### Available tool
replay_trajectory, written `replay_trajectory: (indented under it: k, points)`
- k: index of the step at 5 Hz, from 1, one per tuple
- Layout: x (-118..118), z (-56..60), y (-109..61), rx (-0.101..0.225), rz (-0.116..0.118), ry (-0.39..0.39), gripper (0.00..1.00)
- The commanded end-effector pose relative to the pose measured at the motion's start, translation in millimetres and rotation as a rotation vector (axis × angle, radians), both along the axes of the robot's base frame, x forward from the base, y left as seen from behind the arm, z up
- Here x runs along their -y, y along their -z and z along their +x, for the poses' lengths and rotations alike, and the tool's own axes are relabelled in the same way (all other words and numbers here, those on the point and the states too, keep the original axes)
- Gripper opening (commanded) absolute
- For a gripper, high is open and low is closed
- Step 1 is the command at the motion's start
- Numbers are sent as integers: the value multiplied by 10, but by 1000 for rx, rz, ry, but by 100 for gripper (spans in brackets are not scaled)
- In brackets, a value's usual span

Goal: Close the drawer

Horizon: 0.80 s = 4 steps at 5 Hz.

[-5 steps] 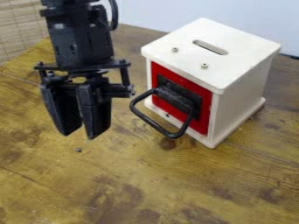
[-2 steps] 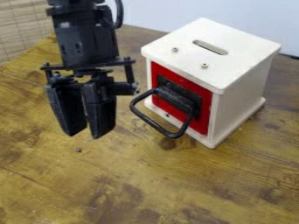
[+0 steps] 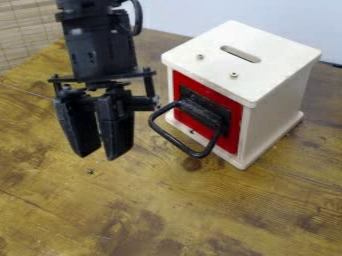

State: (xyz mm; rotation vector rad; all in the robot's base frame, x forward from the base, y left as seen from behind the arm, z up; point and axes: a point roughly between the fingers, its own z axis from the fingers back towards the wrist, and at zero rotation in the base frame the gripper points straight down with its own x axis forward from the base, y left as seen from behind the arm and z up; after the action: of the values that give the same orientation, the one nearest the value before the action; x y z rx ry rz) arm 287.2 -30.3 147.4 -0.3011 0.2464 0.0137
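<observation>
Nearest the camera lies the worn wooden table [image 3: 160,215], its planks stained and scuffed, with a tiny dark speck [image 3: 90,170] on the boards just below my fingers. Above that speck hangs my gripper [image 3: 96,152], pointing straight down, its two long black fingers [image 3: 116,128] drawn close together with only a thin slit between them and nothing held there. My fingertips hover a little above the wood, not touching it.

Just to the right of me sits the black loop handle [image 3: 183,130], a large rounded ring jutting out toward the camera and slightly down, its near edge close to the tabletop. I am beside the loop, not through it and not in contact with it. The handle is fixed to the red drawer [image 3: 209,105], whose front carries a dark inset and stands nearly flush with its housing. That housing is a small white cube box [image 3: 267,80] with a slot [image 3: 242,53] in its top, resting on the table toward the back right.

Behind everything runs a pale wall [image 3: 267,18].
</observation>
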Motion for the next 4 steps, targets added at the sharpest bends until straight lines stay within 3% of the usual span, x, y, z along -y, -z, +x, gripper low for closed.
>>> replay_trajectory:
  k: [1, 4]
  points:
    - [-15, 56, -64, 36, -4, -13, 100]
    - [-2, 89, 62, 7, -7, -25, 100]
